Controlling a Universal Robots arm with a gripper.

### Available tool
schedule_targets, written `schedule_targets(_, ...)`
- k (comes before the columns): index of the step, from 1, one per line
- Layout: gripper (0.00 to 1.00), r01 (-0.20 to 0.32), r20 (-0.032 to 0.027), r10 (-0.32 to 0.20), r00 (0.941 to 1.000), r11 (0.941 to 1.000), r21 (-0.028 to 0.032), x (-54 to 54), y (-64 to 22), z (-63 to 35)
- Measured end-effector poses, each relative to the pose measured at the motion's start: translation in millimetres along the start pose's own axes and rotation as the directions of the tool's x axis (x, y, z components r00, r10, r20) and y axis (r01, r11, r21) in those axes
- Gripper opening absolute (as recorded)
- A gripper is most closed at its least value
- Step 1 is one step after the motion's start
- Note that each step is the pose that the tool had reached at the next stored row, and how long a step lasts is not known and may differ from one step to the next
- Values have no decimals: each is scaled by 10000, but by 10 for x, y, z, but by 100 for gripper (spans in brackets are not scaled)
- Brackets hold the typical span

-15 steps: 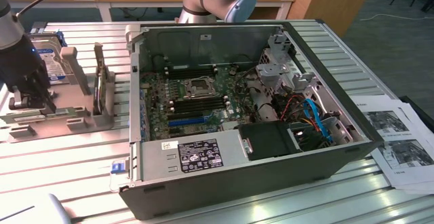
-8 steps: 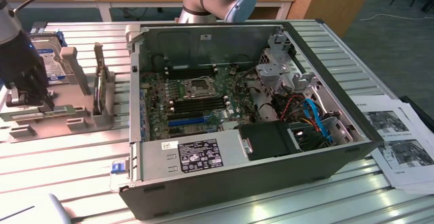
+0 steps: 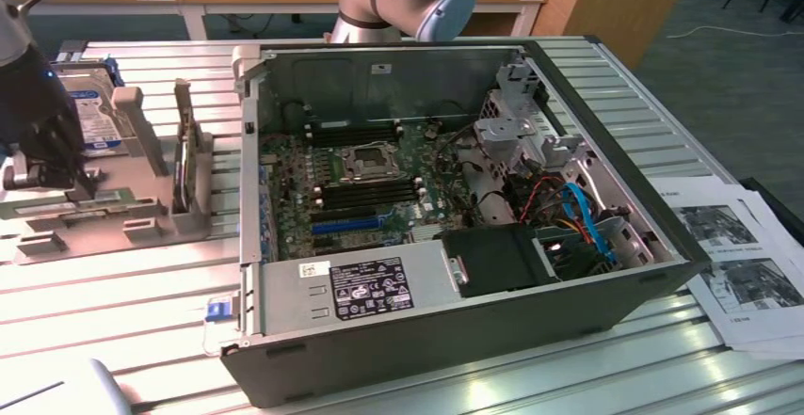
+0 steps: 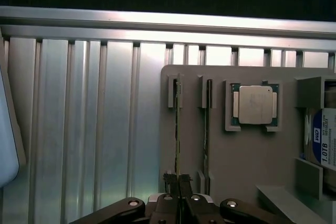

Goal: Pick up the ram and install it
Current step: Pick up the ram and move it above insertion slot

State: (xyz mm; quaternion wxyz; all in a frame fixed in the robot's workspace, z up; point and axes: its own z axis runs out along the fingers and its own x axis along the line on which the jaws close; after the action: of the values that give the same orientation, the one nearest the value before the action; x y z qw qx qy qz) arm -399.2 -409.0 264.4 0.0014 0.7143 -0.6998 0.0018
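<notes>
In the wrist view, ram (image 4: 177,124) hangs edge-on above grey holder (image 4: 239,163) slot, with gripper (image 4: 178,178) pinched tight on its end. Next slot has second stick (image 4: 208,124), then processor (image 4: 255,104) and hard drive (image 4: 326,139), label "WD 1.0TB". Open PC case (image 3: 503,340) stands well apart.

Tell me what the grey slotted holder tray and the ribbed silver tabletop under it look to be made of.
Grey slotted holder tray: probably plastic, possibly 3D-printed, judging by its matte, uniform grey surface and blocky moulded pockets.
Ribbed silver tabletop: likely aluminium profiles, judging by the brushed sheen, bright reflections and straight parallel grooves.
</notes>
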Motion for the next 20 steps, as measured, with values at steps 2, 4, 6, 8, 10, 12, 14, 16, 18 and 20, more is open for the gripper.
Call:
schedule_targets(2,11,0,0,0,10000,10000,0,0,0,-24)
schedule_targets(4,11,0,0,0,10000,10000,0,0,0,-55)
schedule_targets(6,11,0,0,0,10000,10000,-1,0,0,-90)
schedule_targets(8,11,1,0,-1,10000,10000,-1,1,0,-132)
schedule_targets(10,11,0,0,0,10000,10000,0,1,0,-168)
schedule_targets(12,11,0,0,0,10000,10000,0,1,0,-266)
schedule_targets(14,11,0,0,0,10000,10000,0,1,0,-295)
schedule_targets(16,11,0,0,0,10000,10000,0,1,0,-319)
schedule_targets(18,11,0,0,0,10000,10000,0,1,0,-354)
schedule_targets(20,11,0,1,0,10000,10000,1,1,0,-372)
